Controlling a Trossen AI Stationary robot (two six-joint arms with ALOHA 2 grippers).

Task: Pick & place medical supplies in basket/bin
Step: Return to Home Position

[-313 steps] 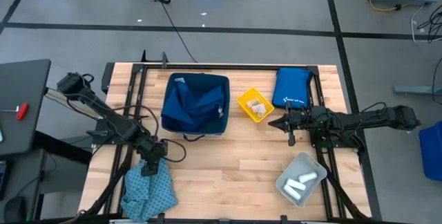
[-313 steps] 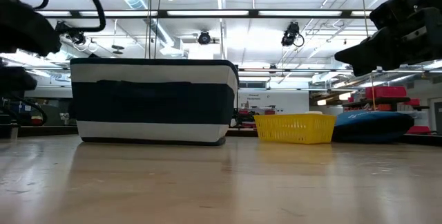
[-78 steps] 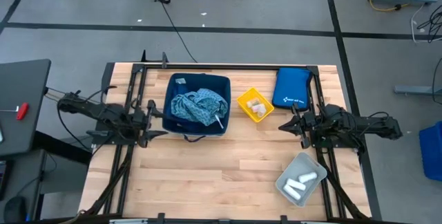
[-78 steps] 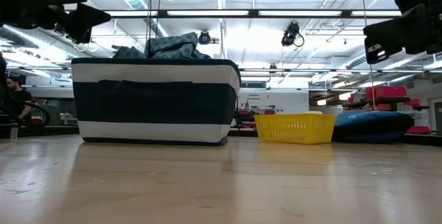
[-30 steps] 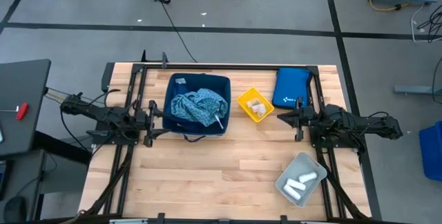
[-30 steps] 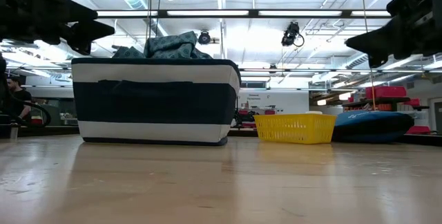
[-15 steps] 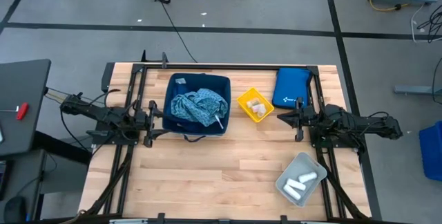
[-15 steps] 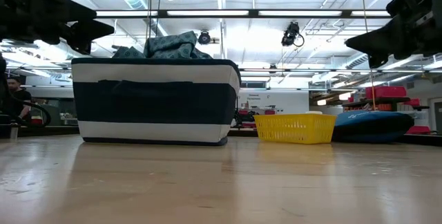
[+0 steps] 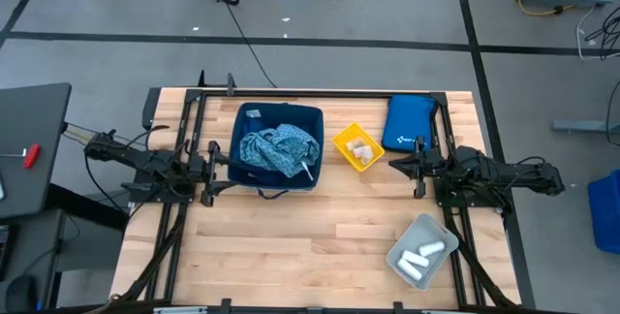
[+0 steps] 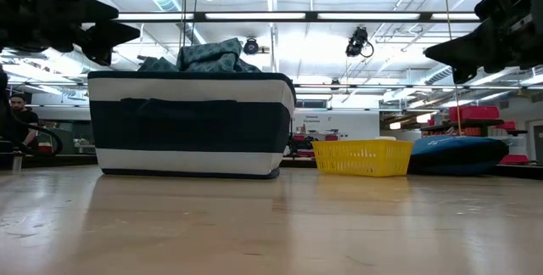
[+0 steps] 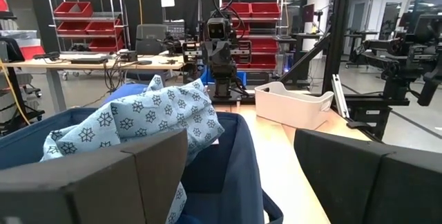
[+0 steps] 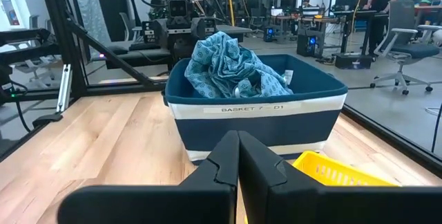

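We see the left gripper (image 9: 215, 166) hovering above the worktop (image 9: 310, 236), its fingers (image 11: 103, 182) spread wide with nothing between them. Directly ahead of it, just beside its fingertips, stands the blue bin (image 9: 291, 109). The teal patterned cloth (image 9: 274, 149) lies heaped inside, and from table height we see its top rising above the bin's rim.

The right gripper (image 9: 405, 166) hangs over the opposite side of the worktop, facing the left one, its fingers (image 12: 214, 165) pressed together and empty. Ahead of it, between it and the bin, sits the yellow basket (image 9: 343, 141) with small pale items in it; we cannot tell what they are. The royal-blue pouch (image 9: 407, 120) lies just beside this gripper, toward the worktop's far edge. On the gripper's other side, toward the near edge and apart from it, a pale tray (image 9: 423, 227) holds three white rolls (image 9: 424, 252) lying side by side.
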